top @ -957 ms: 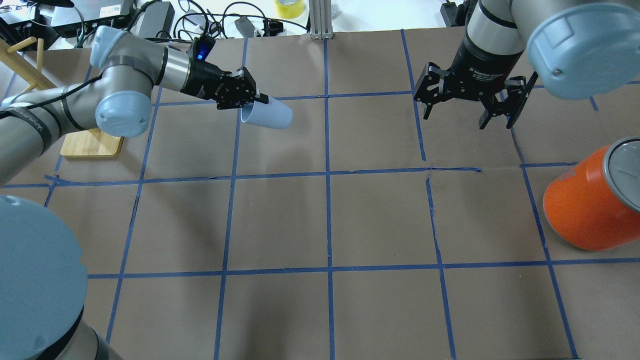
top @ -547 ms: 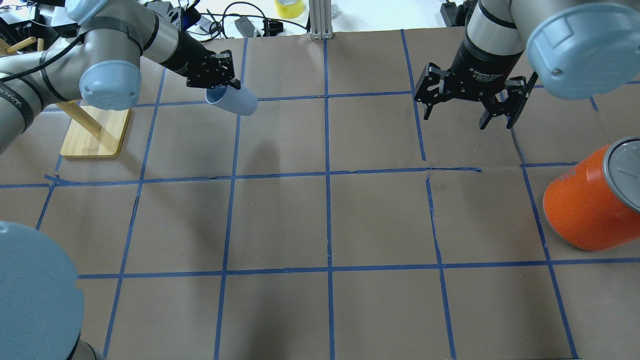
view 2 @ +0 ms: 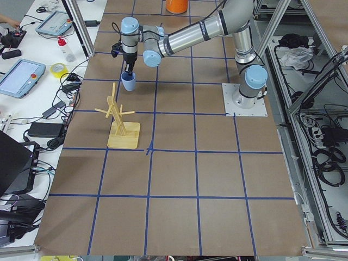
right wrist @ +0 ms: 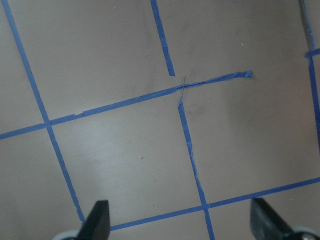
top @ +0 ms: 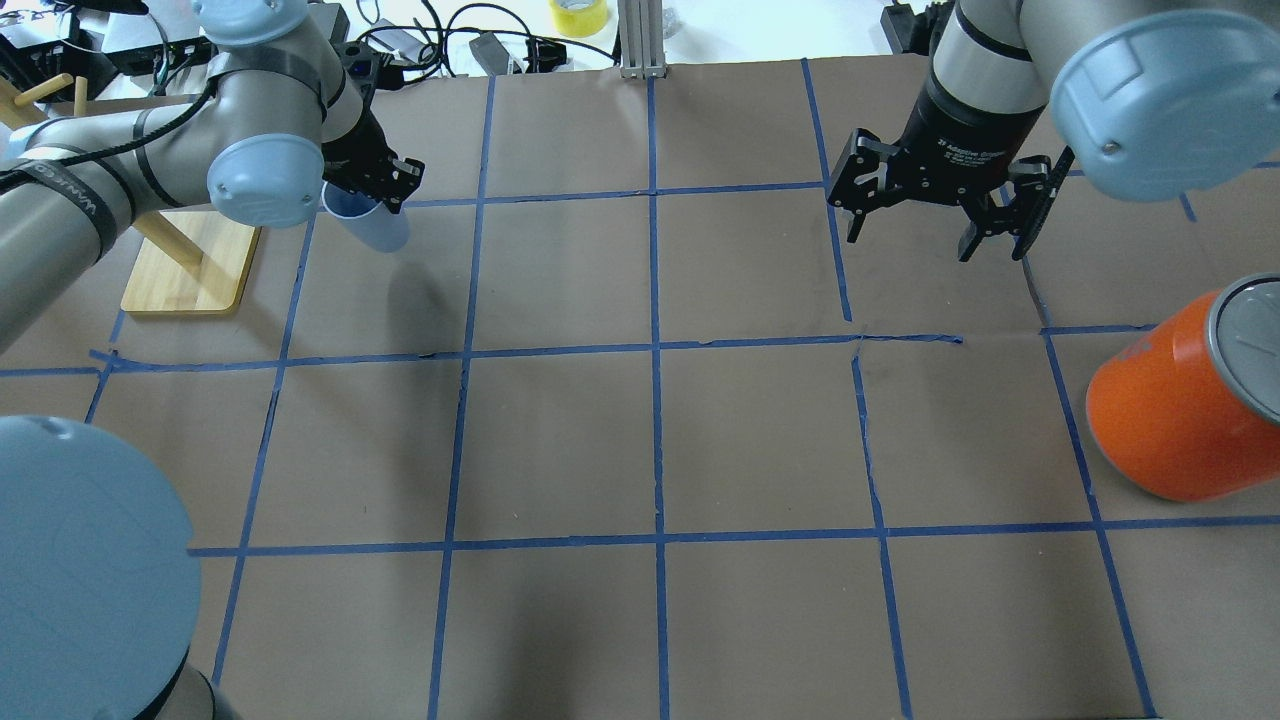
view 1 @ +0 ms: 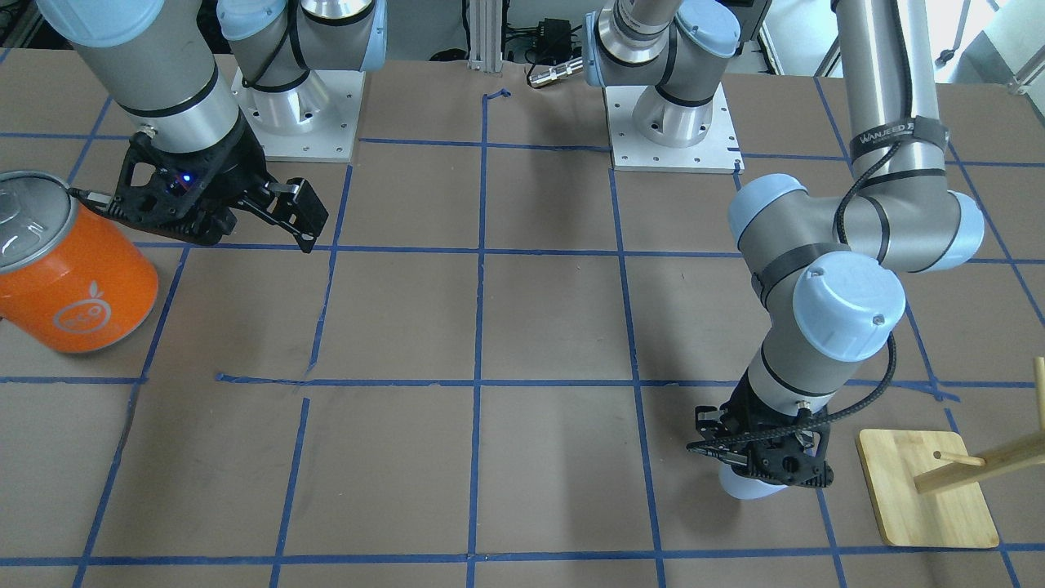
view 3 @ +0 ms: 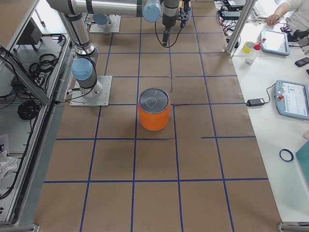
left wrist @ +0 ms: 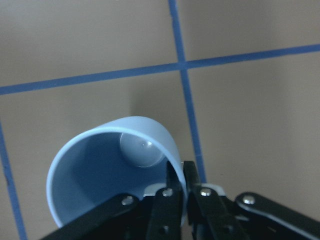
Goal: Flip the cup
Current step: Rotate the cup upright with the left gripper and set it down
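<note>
The pale blue cup (top: 372, 226) hangs nearly upright, mouth up, at the far left of the table next to the wooden stand. My left gripper (top: 388, 192) is shut on its rim, one finger inside and one outside. The left wrist view looks down into the cup (left wrist: 107, 165), with the pinching fingertips (left wrist: 176, 181) on the rim. It also shows in the front view (view 1: 749, 485) and the left view (view 2: 128, 82). I cannot tell whether its base touches the paper. My right gripper (top: 940, 222) is open and empty over the far right of the table.
A large orange can (top: 1175, 412) with a silver top stands at the right edge. A wooden peg stand on a bamboo base (top: 186, 266) sits just left of the cup. Brown paper with a blue tape grid (top: 657, 350) covers the table.
My left arm has swung the cup to the left, toward the wooden stand, and turned it from lying sideways to nearly upright, mouth up. The right arm has not moved.
</note>
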Robot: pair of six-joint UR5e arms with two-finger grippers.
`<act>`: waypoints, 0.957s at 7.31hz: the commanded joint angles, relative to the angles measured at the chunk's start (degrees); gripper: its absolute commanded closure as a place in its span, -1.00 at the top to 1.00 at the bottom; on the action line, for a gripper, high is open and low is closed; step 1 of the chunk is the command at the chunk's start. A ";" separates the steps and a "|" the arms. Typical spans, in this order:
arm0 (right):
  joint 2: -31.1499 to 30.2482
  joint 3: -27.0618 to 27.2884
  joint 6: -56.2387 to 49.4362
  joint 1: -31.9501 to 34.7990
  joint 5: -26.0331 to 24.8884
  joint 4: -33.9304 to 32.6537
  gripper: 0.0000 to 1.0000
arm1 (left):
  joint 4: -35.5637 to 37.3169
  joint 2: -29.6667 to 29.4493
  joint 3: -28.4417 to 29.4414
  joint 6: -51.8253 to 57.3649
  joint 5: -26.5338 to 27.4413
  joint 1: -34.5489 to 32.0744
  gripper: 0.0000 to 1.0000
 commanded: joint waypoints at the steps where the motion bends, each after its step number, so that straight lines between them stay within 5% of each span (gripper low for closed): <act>1: -0.13 0.36 0.00 -0.08 0.00 0.02 1.00 | -1.82 -1.25 0.00 1.11 2.89 -0.03 -1.00; 3: -0.13 0.36 0.09 0.01 0.00 -0.07 1.00 | -2.01 -1.34 -0.09 0.51 2.10 -0.03 -1.00; 4: -0.04 0.36 0.09 0.01 0.00 -0.07 1.00 | -2.53 -1.43 -0.18 0.15 2.01 -0.03 0.58; 5: -0.04 0.36 0.09 -0.08 0.00 -0.07 1.00 | -3.84 0.23 -0.18 0.24 2.45 -0.03 1.00; 7: -0.13 0.36 0.09 0.01 0.00 0.02 1.00 | -5.78 3.64 0.61 -0.37 2.01 -0.91 1.00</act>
